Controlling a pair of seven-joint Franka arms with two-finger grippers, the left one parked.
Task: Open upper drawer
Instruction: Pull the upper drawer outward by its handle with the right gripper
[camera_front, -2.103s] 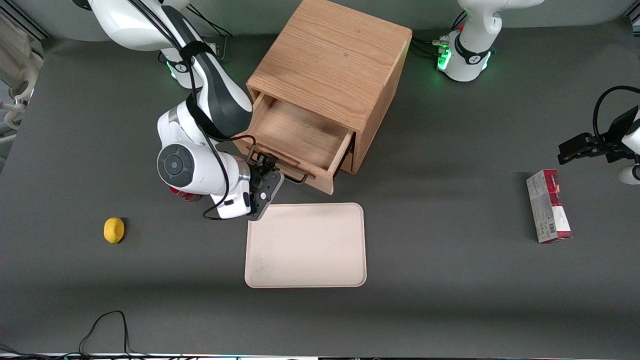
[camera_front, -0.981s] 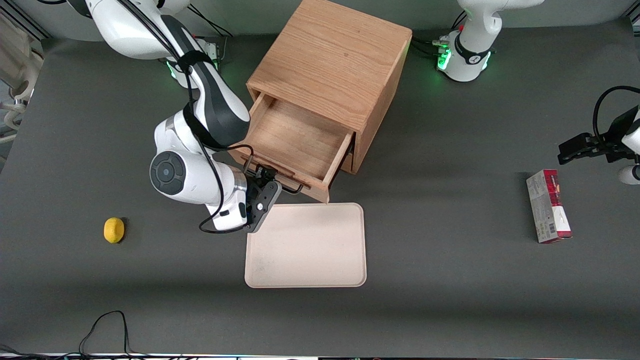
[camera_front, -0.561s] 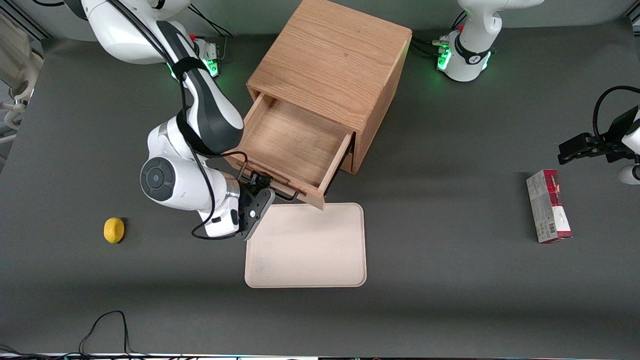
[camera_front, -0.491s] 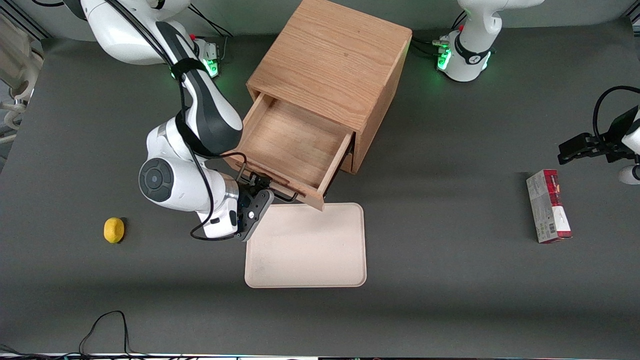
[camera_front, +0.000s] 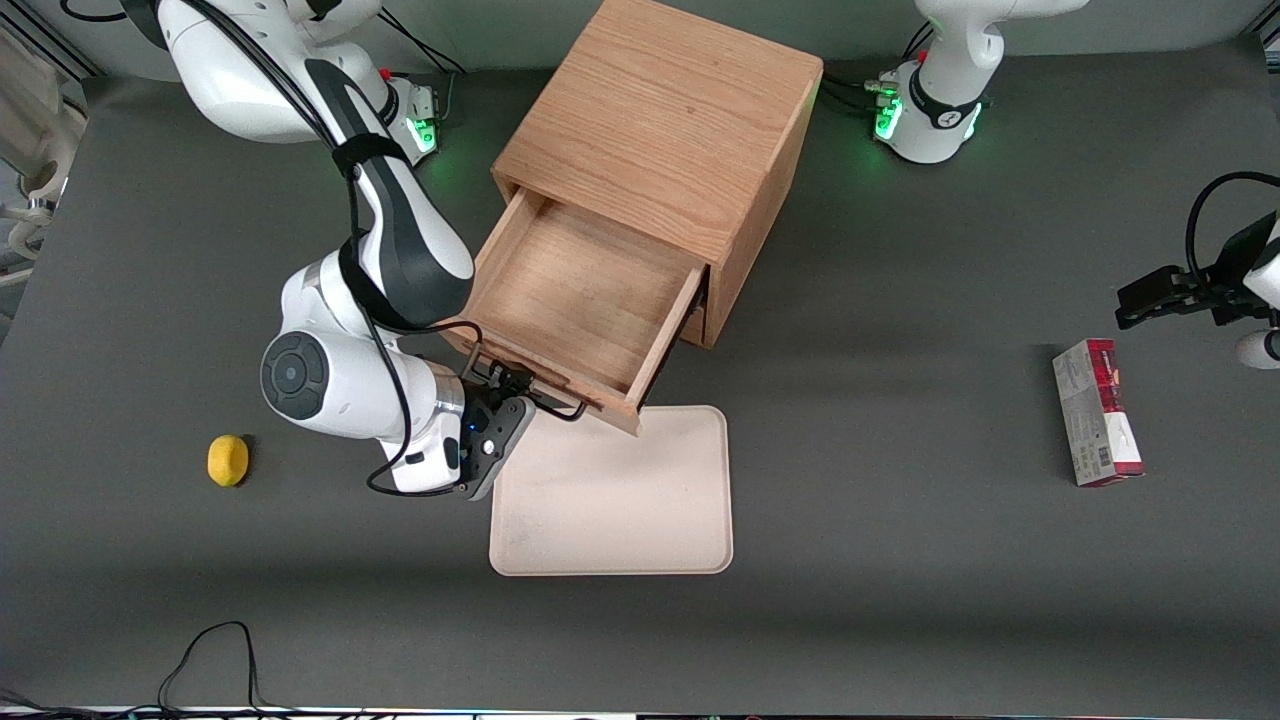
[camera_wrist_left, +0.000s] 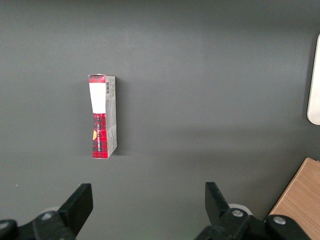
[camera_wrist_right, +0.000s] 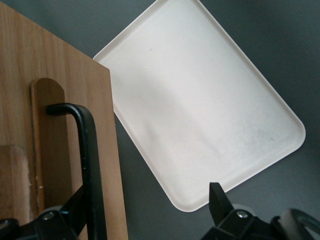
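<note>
One cabinet (camera_front: 665, 130), one tray (camera_front: 612, 495), one lemon (camera_front: 227, 460), one box (camera_front: 1096, 411). The upper drawer (camera_front: 575, 285), bare light oak, juts open over the tray; gripper (camera_front: 500, 385) spread around its black handle (camera_wrist_right: 89, 165).

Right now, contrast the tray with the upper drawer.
The drawer is oak with tall walls; the tray is cream, low-rimmed. The drawer juts from the cabinet; the tray lies on the table. The open gripper is at the drawer's handle, not the tray. Both are empty.

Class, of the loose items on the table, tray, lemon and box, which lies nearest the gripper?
The beige tray, right beside the gripper at the upper drawer's handle; lemon and box lie farther off.
</note>
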